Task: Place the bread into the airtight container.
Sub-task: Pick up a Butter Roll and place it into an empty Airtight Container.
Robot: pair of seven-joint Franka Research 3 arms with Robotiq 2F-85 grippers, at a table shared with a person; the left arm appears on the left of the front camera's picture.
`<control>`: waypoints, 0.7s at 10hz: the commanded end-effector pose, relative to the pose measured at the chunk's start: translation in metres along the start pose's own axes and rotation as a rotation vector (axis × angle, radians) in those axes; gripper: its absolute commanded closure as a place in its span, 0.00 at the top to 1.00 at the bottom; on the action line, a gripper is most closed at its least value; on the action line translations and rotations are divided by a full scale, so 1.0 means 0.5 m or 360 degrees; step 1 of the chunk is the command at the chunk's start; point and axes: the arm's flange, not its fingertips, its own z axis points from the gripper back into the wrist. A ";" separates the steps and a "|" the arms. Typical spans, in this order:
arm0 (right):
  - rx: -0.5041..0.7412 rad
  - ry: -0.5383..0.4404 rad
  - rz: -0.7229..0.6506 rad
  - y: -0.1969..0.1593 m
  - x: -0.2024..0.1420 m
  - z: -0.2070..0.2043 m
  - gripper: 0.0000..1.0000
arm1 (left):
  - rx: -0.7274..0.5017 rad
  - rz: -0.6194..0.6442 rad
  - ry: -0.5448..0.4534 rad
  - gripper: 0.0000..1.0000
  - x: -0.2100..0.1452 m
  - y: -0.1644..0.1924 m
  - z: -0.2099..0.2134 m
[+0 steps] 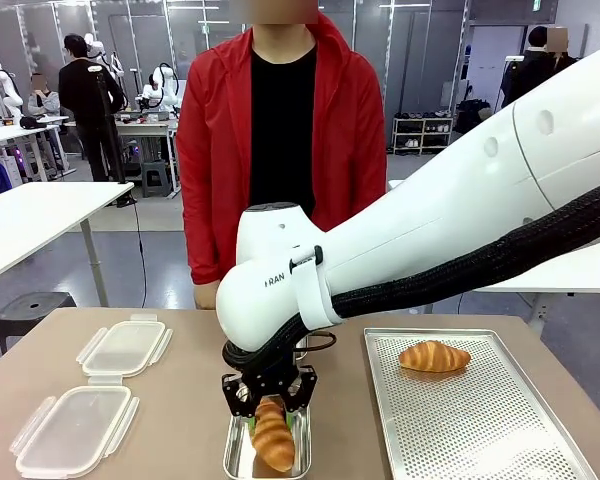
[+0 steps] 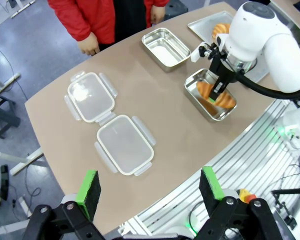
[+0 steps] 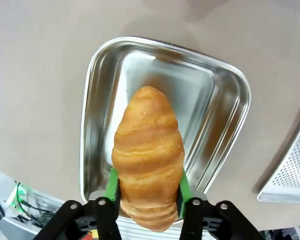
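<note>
**Croissant at the container, claw on its flanks**

The brown worktop [image 1: 180,400] carries everything, and the white right arm [image 1: 430,240] reaches across it from the right side. A perforated tray [image 1: 480,420] holding a second croissant [image 1: 434,356] lies to the right. Two clear snap lids [image 1: 123,347] lie well apart from it on the left. Near the robot's edge sits the steel container [image 3: 220,100]. The croissant [image 3: 147,145] hangs low inside its rim, tilted; whether it touches the container's floor I cannot tell. The right claw [image 3: 147,186] has it by one end, with the green pads [image 3: 111,182] pressed against both flanks. The left claw [image 2: 149,175] hovers high over the worktop, spread wide and empty.

The croissant looks light and soft, with a flaky crust that would dent or shed under a hard squeeze. I'd judge the thick middle the best hold, taken gently across the width. The tapered tips would likely slip or break.
</note>
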 end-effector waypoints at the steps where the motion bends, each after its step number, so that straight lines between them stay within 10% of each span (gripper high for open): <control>1: -0.0026 -0.0080 -0.0048 0.011 0.006 0.000 1.00 | -0.0020 -0.0018 -0.0009 1.00 0.006 -0.002 0.002; 7: -0.0039 0.0022 0.0147 -0.013 0.025 -0.011 0.97 | -0.0020 -0.0018 -0.0009 1.00 0.006 -0.002 0.002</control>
